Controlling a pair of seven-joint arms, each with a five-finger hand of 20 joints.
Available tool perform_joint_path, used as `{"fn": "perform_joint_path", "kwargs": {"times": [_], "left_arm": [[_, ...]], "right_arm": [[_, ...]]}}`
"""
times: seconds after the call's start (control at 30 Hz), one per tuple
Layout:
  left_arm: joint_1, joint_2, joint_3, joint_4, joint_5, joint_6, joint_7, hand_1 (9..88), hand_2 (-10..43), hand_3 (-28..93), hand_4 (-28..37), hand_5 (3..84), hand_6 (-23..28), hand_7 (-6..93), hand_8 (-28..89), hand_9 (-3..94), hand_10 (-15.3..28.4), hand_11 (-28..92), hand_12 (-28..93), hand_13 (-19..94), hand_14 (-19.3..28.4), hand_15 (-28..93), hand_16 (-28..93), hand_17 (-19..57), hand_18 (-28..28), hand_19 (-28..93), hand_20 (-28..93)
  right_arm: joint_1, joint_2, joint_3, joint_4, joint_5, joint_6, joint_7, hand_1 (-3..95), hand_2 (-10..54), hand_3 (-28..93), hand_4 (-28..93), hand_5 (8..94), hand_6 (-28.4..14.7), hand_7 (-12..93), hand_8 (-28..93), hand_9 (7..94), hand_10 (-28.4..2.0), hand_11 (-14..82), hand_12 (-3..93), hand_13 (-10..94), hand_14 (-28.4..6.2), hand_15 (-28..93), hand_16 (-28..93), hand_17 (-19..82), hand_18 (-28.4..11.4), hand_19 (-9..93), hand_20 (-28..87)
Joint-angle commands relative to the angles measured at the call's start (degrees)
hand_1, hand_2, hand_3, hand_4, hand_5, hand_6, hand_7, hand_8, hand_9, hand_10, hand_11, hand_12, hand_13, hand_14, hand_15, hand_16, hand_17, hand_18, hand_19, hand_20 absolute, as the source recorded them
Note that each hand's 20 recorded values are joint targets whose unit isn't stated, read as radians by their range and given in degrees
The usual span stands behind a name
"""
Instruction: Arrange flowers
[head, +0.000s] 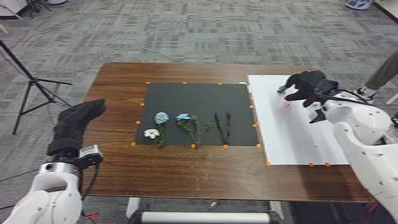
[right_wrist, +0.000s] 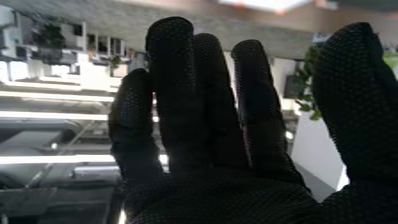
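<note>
Head view: the right hand (head: 311, 86) is located at the white board (head: 306, 145). In the right wrist view, the fingers (right_wrist: 171, 65) are straight and partly spread, with the thumb (right_wrist: 360, 95) set apart. The left hand (head: 82, 116) has bent fingers, aligned close together. Between the two hands, the black mat (head: 178, 95) carries the pale blue flower (head: 162, 118), white flower (head: 151, 133), blue flower (head: 183, 117) and dark stems (head: 222, 131), all nearer the robot than the right hand.
</note>
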Motion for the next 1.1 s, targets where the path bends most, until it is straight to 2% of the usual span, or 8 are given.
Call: {"fn": "perform_joint_path", "kwargs": {"times": [0.03,0.43,0.53,0.57,0.7,0.8,0.9,1.1], "left_arm": [[0.51,-0.72,0.44,-0.58,0.2,-0.59,0.24,26.5,5.6,68,-26.4,56.5,-1.7,17.4,-10,52.5,14.2,20,10,38,16.5,18,-3,5.0,10.0,6,15],[0.52,-1.01,0.67,-0.54,0.23,-0.84,-0.06,26.5,5.5,68,-26.3,56.5,-1.9,17.6,-10,52.4,14.2,20,10,38,16.5,18,-3,4.9,10.0,6,15],[0.45,-0.92,0.68,-0.53,0.17,-0.85,-0.18,26.5,5.5,68,-26.4,56.5,-1.9,17.6,-10,52.4,14.2,20,10,38,16.5,18,-3,4.9,10.0,6,15],[0.37,-0.86,0.68,-0.52,0.14,-0.85,-0.23,26.5,5.5,68,-26.4,56.5,-1.9,17.6,-10,52.4,14.2,20,10,38,16.5,18,-3,4.9,10.0,6,15],[0.34,-0.62,0.48,-0.56,0.0,-0.74,-0.24,26.4,5.6,68,-26.5,56.5,-1.7,17.4,-10,52.4,14.2,20,10,38,16.5,18,-3,4.9,10.0,6,15],[0.21,-0.49,0.45,-0.51,-0.02,-0.78,-0.27,26.1,5.6,68,-26.6,56.4,-1.5,17.2,-10,52.3,14.2,20,10,38,16.5,18,-3,4.9,10.0,6,15],[0.32,-0.31,0.26,-0.54,0.03,-1.0,-0.46,26.1,5.7,68,-26.7,56.2,-1.2,17.0,-9,52.4,14.2,20,10,38,16.5,18,-3,4.9,10.0,6,15],[0.46,0.05,-0.04,-0.71,0.03,-0.98,-0.35,25.9,5.7,68,-26.6,56.1,-1.3,17.1,-9,52.4,14.2,20,10,38,16.5,18,-3,4.9,10.0,6,15]], "right_arm": [[-1.07,-2.34,0.6,2.74,-2.54,0.13,-0.68,34.6,-9.5,73,-25,51.2,1.8,29,-15,60.6,-12.1,17.4,18.5,62,-12.1,49,29,27,-22.0,70,54],[-1.41,-5.6,0.57,7.1,-5.23,2.03,-1.22,37.7,-9.5,73,-25,52.5,2.1,30,-15,62.9,-12.0,18.5,18.6,63,-11.6,50,29,28,-21.9,71,54],[-1.67,-5.16,-1.03,7.91,-5.12,5.76,-0.27,42.5,-9.5,72,-26,56.2,3.9,33,-15,67.5,-11.2,20.0,18.5,66,-11.0,52,29,30,-21.6,72,54],[-1.67,-4.99,-1.46,8.07,-4.75,7.11,-0.02,45.3,-9.5,70,-27,57.4,4.0,34,-10,69.1,-10.9,20.3,18.5,66,-10.9,52,29,30,-21.5,72,55],[-0.64,-3.46,-3.6,8.4,-1.49,12.52,0.06,56.3,-9.5,62,-26,69.9,4.5,35,-4,83.6,-8.7,11.0,31.7,72,-9.3,54,32,34,-21.1,75,56],[-0.48,-1.24,-4.93,6.04,1.3,15.4,0.81,57.8,-9.5,63,-26,74.2,4.6,34,-3,87.0,-8.6,11.4,32.7,73,-8.9,54,33,35,-21.1,76,57],[-0.46,1.42,-6.3,1.81,4.55,16.33,2.24,58.4,-9.5,63,-26,74.9,4.4,33,-2,87.8,-8.5,11.3,33.1,74,-9.1,55,34,35,-21.2,76,57],[2.3,4.75,-11.07,-7.03,9.81,15.08,4.82,58.3,-9.5,63,-25,76.4,4.1,31,-2,88.3,-9.0,10.5,33.4,73,-9.1,55,35,35,-21.3,76,57]]}}
